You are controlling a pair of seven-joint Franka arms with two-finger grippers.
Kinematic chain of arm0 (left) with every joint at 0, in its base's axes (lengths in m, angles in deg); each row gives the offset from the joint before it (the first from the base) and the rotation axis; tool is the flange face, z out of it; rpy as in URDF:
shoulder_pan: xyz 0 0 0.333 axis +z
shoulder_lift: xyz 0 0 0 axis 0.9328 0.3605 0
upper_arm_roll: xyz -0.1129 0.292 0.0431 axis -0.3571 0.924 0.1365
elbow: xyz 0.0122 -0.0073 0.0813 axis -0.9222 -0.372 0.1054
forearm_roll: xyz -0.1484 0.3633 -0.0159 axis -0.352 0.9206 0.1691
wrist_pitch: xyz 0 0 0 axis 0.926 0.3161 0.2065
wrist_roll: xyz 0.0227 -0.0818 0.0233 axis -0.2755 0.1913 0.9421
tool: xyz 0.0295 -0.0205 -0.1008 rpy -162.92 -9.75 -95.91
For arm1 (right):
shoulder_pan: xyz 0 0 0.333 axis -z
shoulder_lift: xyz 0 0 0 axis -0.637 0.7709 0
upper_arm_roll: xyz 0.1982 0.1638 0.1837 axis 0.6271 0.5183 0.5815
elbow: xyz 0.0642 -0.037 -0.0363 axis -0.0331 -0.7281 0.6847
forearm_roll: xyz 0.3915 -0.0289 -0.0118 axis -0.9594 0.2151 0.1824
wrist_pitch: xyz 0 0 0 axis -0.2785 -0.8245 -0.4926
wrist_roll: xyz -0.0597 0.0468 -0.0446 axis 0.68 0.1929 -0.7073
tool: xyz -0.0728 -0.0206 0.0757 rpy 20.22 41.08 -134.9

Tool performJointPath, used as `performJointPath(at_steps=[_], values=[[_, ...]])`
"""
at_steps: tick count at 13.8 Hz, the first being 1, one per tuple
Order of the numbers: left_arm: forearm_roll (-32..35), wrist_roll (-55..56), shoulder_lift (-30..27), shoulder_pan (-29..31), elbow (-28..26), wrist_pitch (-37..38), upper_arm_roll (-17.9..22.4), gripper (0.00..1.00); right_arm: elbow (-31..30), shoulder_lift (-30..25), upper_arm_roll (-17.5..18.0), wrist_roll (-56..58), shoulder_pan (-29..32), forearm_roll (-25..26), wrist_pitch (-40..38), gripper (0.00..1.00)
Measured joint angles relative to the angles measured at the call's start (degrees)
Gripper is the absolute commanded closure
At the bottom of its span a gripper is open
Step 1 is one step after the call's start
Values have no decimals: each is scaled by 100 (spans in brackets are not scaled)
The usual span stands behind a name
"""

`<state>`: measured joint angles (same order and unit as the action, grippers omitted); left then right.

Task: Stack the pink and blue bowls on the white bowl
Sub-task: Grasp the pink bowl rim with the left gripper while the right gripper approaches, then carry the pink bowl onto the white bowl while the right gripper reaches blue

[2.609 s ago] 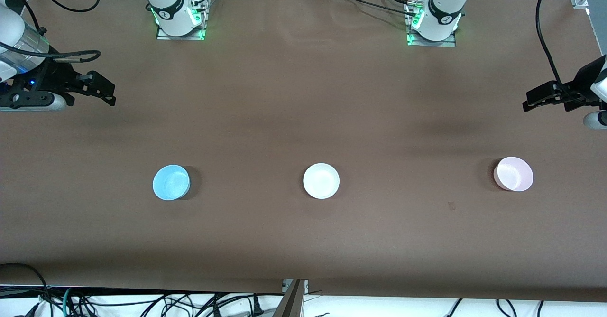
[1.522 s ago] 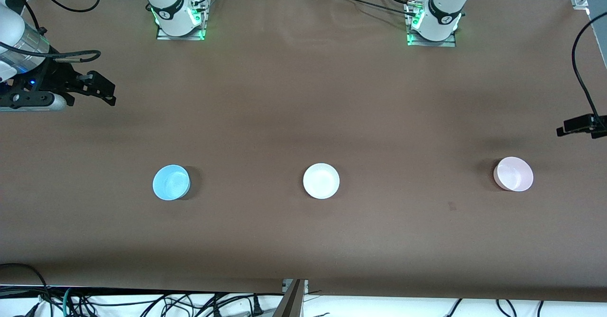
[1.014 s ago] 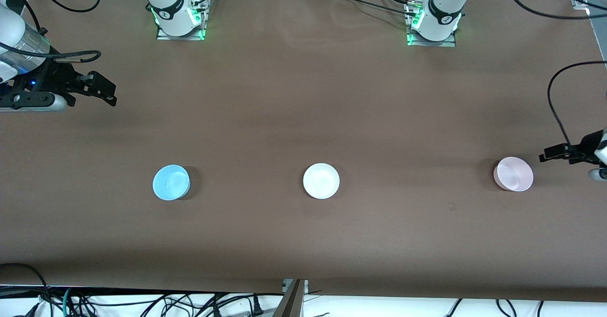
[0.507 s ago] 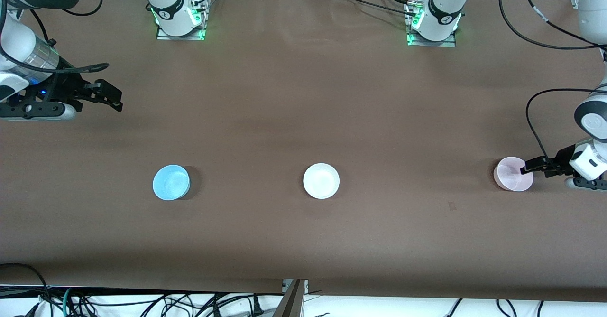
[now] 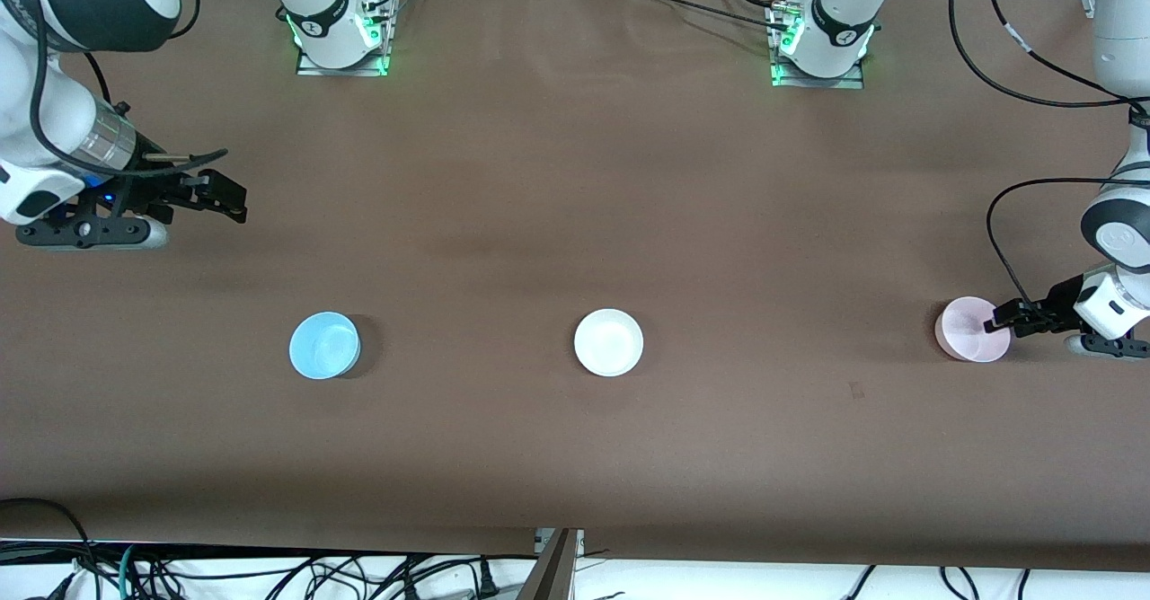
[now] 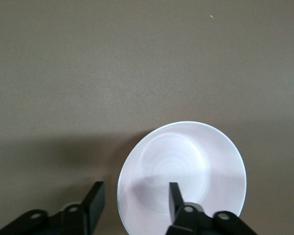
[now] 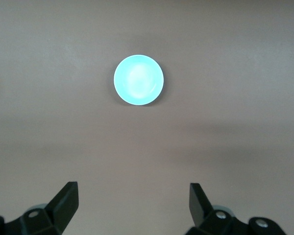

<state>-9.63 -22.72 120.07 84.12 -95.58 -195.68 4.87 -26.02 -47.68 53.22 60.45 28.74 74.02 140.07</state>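
Observation:
The pale pink bowl (image 5: 966,330) sits on the table at the left arm's end. My left gripper (image 5: 995,322) is low at its rim and open. In the left wrist view one finger (image 6: 175,196) is inside the pink bowl (image 6: 186,161) and the other (image 6: 94,203) is outside, so the jaws straddle the wall without pinching it. The white bowl (image 5: 608,342) sits mid-table. The sky blue bowl (image 5: 324,345) sits toward the right arm's end. My right gripper (image 5: 232,206) hovers open and empty over bare table. The blue bowl (image 7: 138,80) shows well ahead of its fingertips (image 7: 68,198).
The brown table cover (image 5: 575,178) carries only the three bowls, set in one row. The arm bases (image 5: 340,34) stand along the edge farthest from the front camera. Cables hang below the edge nearest to that camera.
My left gripper came down from over the table's end to the pink bowl's rim. My right gripper shifted slightly lower and toward the blue bowl. The bowls have not moved.

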Motion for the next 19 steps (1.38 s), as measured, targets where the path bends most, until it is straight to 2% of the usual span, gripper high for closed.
performJointPath(at_steps=[2, 8, 11, 13, 15, 19], values=[[-129, 0, 27, 0, 0, 0, 0, 99, 23, 91, 0, 0, 1, 0, 4, 0], [-277, 1, 88, -1, 32, 135, -4, 100, 45, 143, -21, 229, 18, 0, 7, 0], [-277, 139, 14, -76, 404, 865, -73, 100, 44, 215, -36, 299, 22, 0, 5, 0], [-276, 594, -192, -363, 654, 1332, -171, 100, 38, 456, -36, 311, 21, -27, 12, 0], [-173, 1104, -427, -721, 700, 1442, -486, 100, 50, 732, -43, 312, 22, -145, 116, 0], [315, 2773, -513, -1194, 695, 1411, -1580, 100, 108, 810, -51, 314, 27, -180, 218, 0]])
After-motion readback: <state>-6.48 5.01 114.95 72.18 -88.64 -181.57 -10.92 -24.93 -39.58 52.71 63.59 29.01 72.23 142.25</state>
